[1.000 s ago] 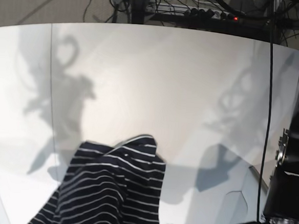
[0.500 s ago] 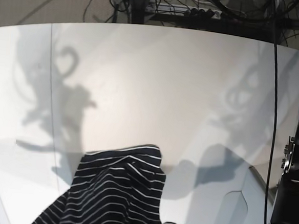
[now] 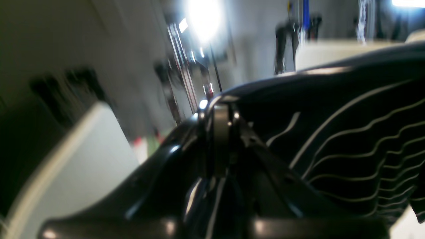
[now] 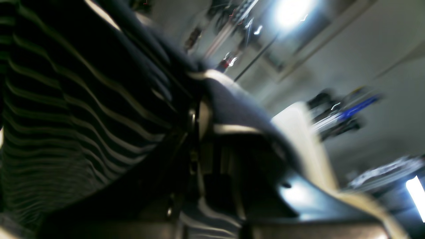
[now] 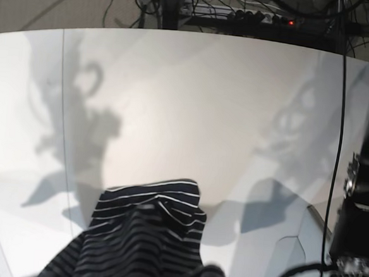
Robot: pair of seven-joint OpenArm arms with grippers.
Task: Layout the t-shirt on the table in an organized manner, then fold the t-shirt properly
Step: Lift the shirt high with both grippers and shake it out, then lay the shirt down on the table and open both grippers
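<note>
The dark, white-striped t-shirt (image 5: pixel 143 237) lies bunched at the near edge of the white table (image 5: pixel 206 102), its far hem resting on the surface while the rest rises out of the bottom of the base view. In the left wrist view, my left gripper (image 3: pixel 221 116) is shut on a fold of the t-shirt (image 3: pixel 348 132), which stretches away to the right. In the right wrist view, my right gripper (image 4: pixel 198 122) is shut on the t-shirt (image 4: pixel 83 109) as well, with fabric draped over its fingers. Both wrist views are blurred. Neither gripper shows in the base view.
A black arm column (image 5: pixel 360 214) with a hanging cable (image 5: pixel 339 124) stands at the table's right edge. A thin seam (image 5: pixel 63 104) runs down the table's left side. Cables and a power strip (image 5: pixel 262 17) lie beyond the far edge.
The shirt's far end has slipped slightly toward the near edge and its folds have rearranged. The arm shadows on the table have shifted. Both grips stay shut.
</note>
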